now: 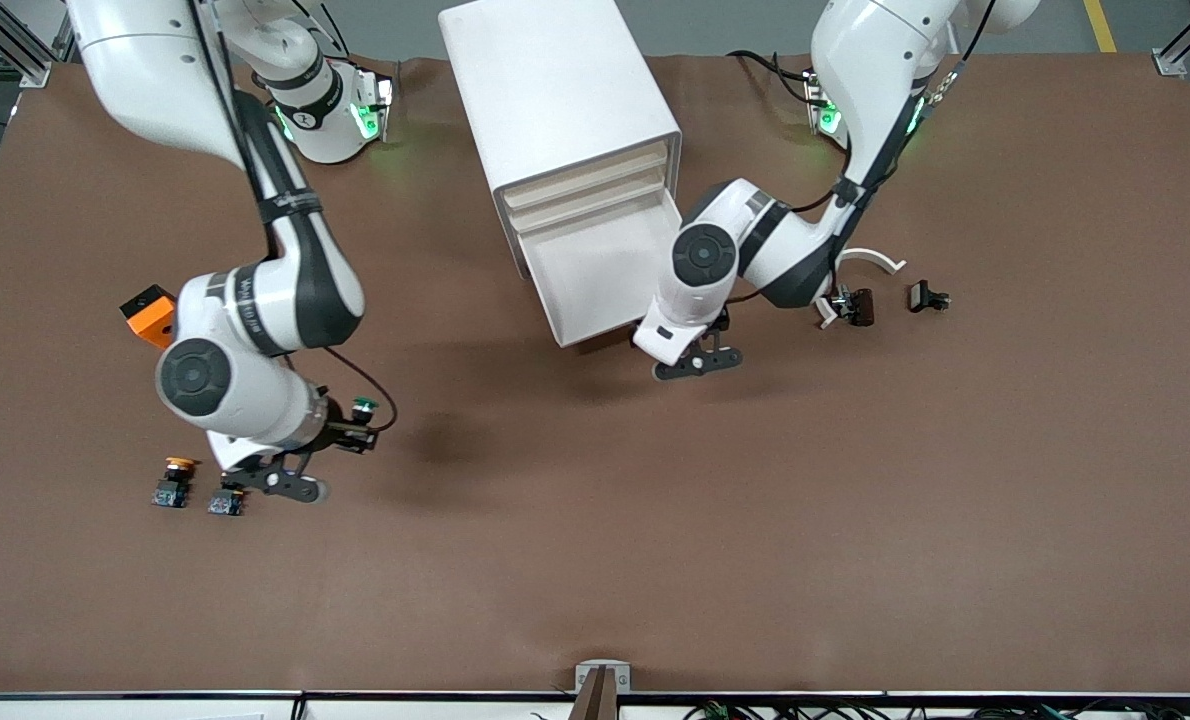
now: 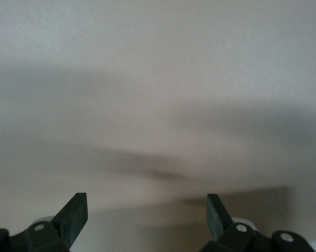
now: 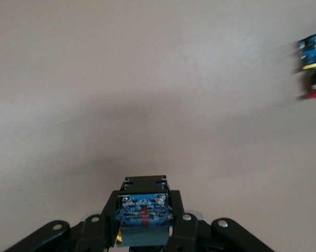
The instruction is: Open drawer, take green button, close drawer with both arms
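**Green button in hand, bottom drawer left to shut**

Nearest the front camera, toward the right arm's end of the table, two small spare buttons sit on the brown tabletop (image 1: 595,560): a yellow-capped button (image 1: 174,479) and, just beside it, a red-capped button (image 1: 226,500) partly under the arm. They look like decoys for the pick, lying apart from the cabinet.

Over the table just above them hangs the right gripper (image 1: 355,432), its black fingers pressed together on the tiny green-capped button with a black-and-blue body (image 1: 363,406). In the right wrist view the button (image 3: 144,206) sits squarely between the pads, its blue circuit face outward and its green cap hidden. Pinched at the body like this, it should carry steadily; whether it is clear of the table I cannot quite tell from above.

Farther from the camera, mid-table, the shallow white tray-like bottom drawer (image 1: 595,275) stands pulled out of the white boxy cabinet (image 1: 555,90) and appears empty. The left gripper (image 1: 700,362) is at the corner of the drawer's front, fingers spread wide with nothing between them, probably placed to push the drawer home.

Toward the left arm's end lie two small black parts (image 1: 860,305) and a curved white piece (image 1: 870,258), unrelated to the task.
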Available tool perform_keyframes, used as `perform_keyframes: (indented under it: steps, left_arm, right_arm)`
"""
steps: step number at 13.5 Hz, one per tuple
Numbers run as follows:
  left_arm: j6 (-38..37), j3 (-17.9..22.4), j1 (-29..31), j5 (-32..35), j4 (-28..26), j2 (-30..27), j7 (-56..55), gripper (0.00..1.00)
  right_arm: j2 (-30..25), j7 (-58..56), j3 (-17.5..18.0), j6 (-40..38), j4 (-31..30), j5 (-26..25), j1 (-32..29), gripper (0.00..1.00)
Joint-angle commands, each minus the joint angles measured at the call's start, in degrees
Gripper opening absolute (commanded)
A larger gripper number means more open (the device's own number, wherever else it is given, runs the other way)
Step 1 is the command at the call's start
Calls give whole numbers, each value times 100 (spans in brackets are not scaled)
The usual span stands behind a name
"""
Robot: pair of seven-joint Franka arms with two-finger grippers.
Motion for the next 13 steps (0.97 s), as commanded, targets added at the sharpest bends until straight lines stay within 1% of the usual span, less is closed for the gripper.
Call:
perform_keyframes:
  steps: [1,7,11,13]
  left_arm:
    - [82,30,-254,142,-72,-20,-228,100]
    - [126,21,-659,133,-54,41,-756,100]
    - [126,4,-861,133,-28,33,-1037,100]
    - [126,4,-1010,133,-37,33,-1256,100]
  right_arm:
    - [122,-430,105,196,-19,50,-363,0]
    - [816,-1134,105,1154,51,7,-864,0]
    - [1150,-1652,105,1234,235,7,-1224,0]
    - [1299,-1715,105,1313,367,7,-1251,0]
